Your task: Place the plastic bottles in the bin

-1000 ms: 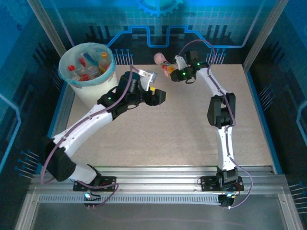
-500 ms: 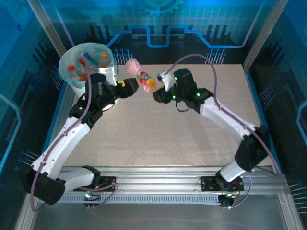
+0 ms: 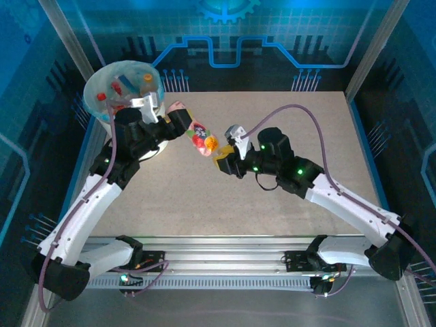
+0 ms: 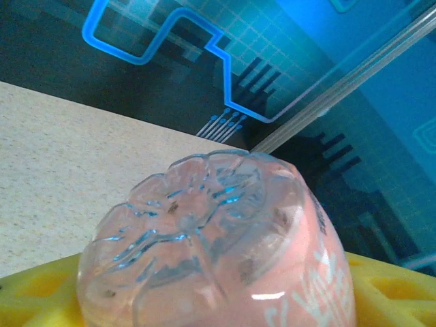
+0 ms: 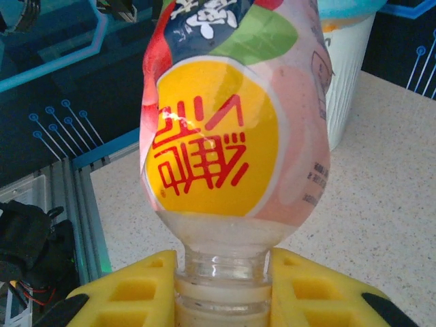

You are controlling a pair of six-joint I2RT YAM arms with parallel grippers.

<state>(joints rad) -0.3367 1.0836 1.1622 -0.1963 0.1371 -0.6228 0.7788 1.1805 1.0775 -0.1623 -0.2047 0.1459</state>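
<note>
Right jaws clamp the pink bottle (image 5: pixel 231 136) by its neck; left jaws are closing on its base.

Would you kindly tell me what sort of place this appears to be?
Probably a robotics lab test cell: a left arm and right arm bolted to an aluminium rail, a tabletop enclosed by blue circuit-patterned panels, and a lined bin.

Speckled beige table (image 3: pixel 300 116) bears the bin (image 3: pixel 88 99), far left.
</note>
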